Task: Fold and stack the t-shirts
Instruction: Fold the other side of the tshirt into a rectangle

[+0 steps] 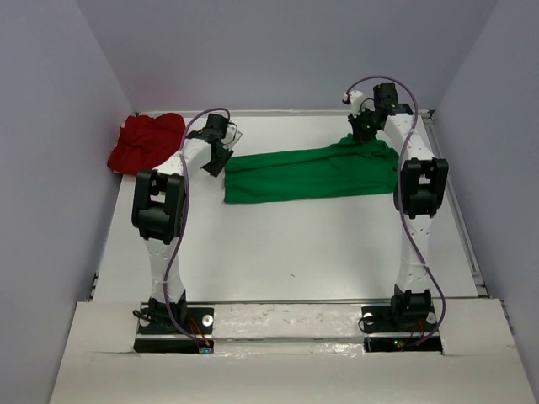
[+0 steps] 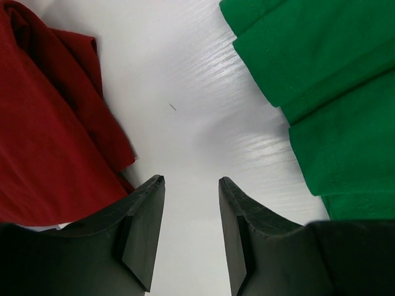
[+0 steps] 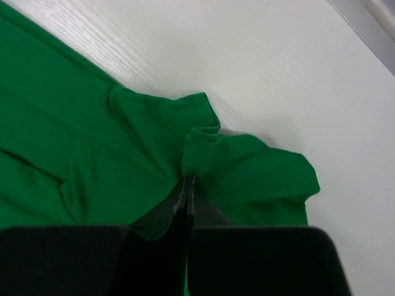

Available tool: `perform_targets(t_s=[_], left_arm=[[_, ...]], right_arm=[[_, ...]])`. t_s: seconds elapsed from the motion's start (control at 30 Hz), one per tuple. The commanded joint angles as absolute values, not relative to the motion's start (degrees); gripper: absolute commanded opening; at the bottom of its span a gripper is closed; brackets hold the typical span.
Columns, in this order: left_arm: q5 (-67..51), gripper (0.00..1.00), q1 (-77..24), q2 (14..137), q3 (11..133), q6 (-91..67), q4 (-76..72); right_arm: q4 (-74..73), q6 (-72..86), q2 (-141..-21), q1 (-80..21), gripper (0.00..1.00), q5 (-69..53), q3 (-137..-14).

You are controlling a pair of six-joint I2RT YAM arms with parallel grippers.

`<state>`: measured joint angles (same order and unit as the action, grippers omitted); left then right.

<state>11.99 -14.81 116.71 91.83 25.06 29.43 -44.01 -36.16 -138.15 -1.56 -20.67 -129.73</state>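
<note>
The green t-shirt [image 1: 312,172] lies folded into a long strip across the middle of the table. My right gripper [image 1: 364,130] is at its far right end, shut on a pinch of green cloth [image 3: 203,151] [image 3: 187,179]. The red t-shirt [image 1: 147,141] lies bunched at the far left corner. My left gripper [image 1: 221,156] is open and empty over bare table between the two shirts [image 2: 191,182], with red cloth [image 2: 49,123] on its left and green cloth [image 2: 333,80] on its right.
Grey walls close in the table on three sides. A metal rail [image 1: 450,194] runs along the right edge. The table's front edge [image 1: 286,303] lies just ahead of the arm bases.
</note>
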Motion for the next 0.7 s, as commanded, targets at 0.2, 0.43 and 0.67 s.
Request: perform_targets(t_s=[0.2, 0.43, 0.67], left_arm=[[11.16, 0.52, -15.03, 111.71, 91.67, 25.84, 29.88], [10.99, 0.52, -15.12, 111.09, 91.93, 25.75, 30.06], [10.72, 0.52, -15.21, 110.22, 91.58, 25.93, 29.97]], right_arm=[[-51.14, -39.11, -128.24, -1.23, 0.00, -23.90, -125.51], [-58.62, -40.69, -128.15, -1.75, 0.00, -24.96, -127.18], [-61.52, -41.40, -126.21, -1.76, 0.00, -24.87, -125.16]])
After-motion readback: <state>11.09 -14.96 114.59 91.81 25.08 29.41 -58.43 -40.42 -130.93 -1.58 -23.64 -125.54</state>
